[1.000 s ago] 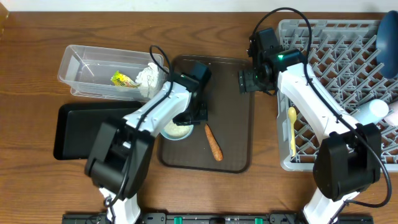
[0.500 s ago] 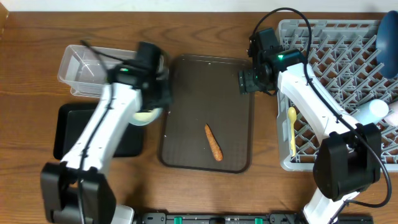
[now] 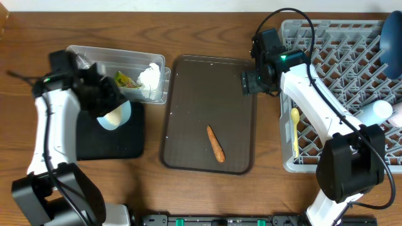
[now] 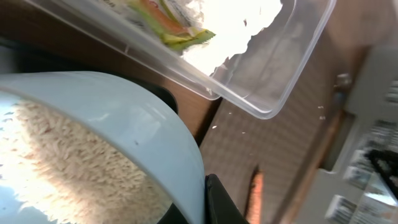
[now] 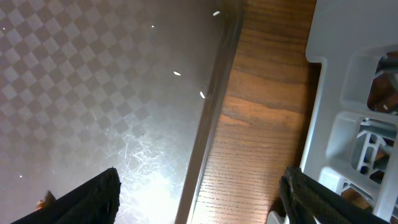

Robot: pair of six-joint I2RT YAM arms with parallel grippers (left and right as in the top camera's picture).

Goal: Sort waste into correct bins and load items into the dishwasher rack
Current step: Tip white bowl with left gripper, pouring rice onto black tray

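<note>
My left end effector is clamped on the rim of the bowl, holding it tilted above the black tray; rice lies heaped inside the bowl, and my wrist view shows one dark finger pressed against its rim; just beyond the black tray sits the tub, with the tissue and the wrapper inside it at its right end; the carrot lies alone on the brown tray, toward its near right part, well apart from both my arms; my right end effector hangs over the brown tray's right edge, fingers spread wide with nothing between them, bare bench and the rim of the rack below; the spoon lies in the rack along its left side, and the plate stands at its far right corner.
</note>
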